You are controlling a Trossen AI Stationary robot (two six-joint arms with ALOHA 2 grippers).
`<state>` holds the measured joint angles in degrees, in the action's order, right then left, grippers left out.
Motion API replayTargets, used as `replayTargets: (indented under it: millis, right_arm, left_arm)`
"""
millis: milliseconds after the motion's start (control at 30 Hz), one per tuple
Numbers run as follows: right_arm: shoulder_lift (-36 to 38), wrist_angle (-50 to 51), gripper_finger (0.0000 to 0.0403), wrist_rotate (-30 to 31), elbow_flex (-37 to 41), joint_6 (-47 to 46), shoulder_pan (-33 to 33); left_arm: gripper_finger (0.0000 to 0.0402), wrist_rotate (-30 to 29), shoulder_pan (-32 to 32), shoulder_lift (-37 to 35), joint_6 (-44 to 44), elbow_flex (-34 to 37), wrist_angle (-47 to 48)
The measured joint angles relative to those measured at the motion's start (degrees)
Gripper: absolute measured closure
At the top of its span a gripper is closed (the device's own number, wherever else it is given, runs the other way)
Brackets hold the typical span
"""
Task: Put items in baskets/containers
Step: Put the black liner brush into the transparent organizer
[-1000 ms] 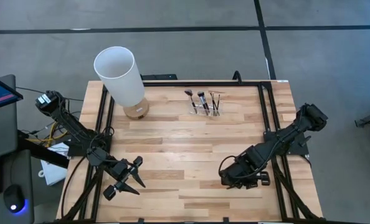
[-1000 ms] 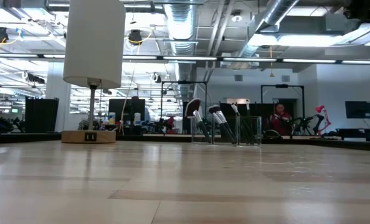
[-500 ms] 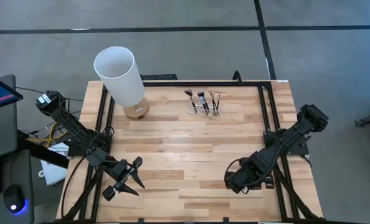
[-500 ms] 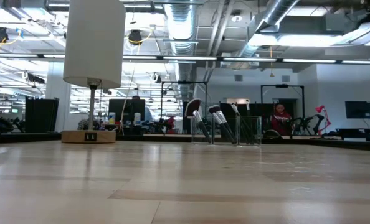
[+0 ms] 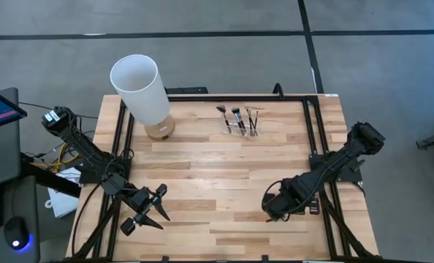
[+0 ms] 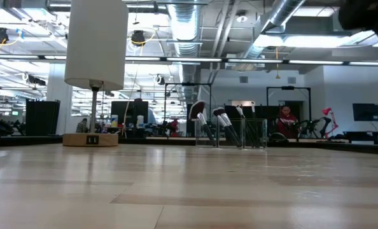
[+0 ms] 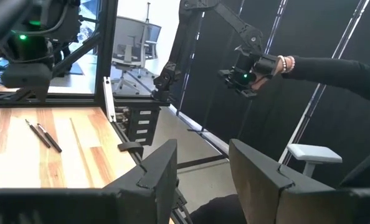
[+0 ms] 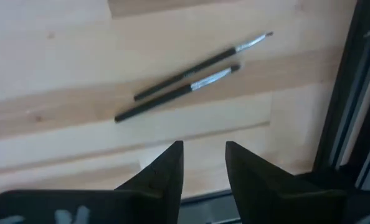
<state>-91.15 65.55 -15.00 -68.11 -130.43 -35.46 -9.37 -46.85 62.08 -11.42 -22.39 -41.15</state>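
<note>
Pale plank table (image 5: 224, 183); two thin dark brushes (image 8: 191, 78) lie parallel.

An open industrial lab: exposed ceiling ducts (image 6: 195, 25), strip lights, black equipment frames (image 6: 176, 102), and monitors beyond the table.

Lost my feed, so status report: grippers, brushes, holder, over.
Left gripper open, idle. Right gripper open, empty, above two loose brushes on table. Clear holder at far edge, several brushes in. Nothing blocking.
</note>
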Motion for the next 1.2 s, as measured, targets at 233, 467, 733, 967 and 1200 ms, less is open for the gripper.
replayTargets:
  millis: [233,467,733,967,1200]
  right_arm:
    - [0.0,-2.5,0.0280,0.0,3.0,-0.1,0.7]
    - [0.0,-7.9,0.0282,0.1,6.4,-0.5,0.5]
    - [0.0,-7.1,0.0281,0.4,7.8,-0.5,0.3]
    - [0.0,-7.3,0.0280,1.9,7.8,-0.7,-0.2]
    - [-2.5,-7.5,0.0279,1.8,7.8,-0.3,-0.2]
  left_arm:
    - [0.0259,0.0,0.0,0.0,0.0,0.0,0.0]
    - [0.0259,0.0,0.0,0.0,0.0,0.0,0.2]
    - [0.0259,0.0,0.0,0.0,0.0,0.0,0.4]
    - [0.0259,0.0,0.0,0.0,0.0,0.0,0.4]
    - [0.0259,0.0,0.0,0.0,0.0,0.0,0.5]
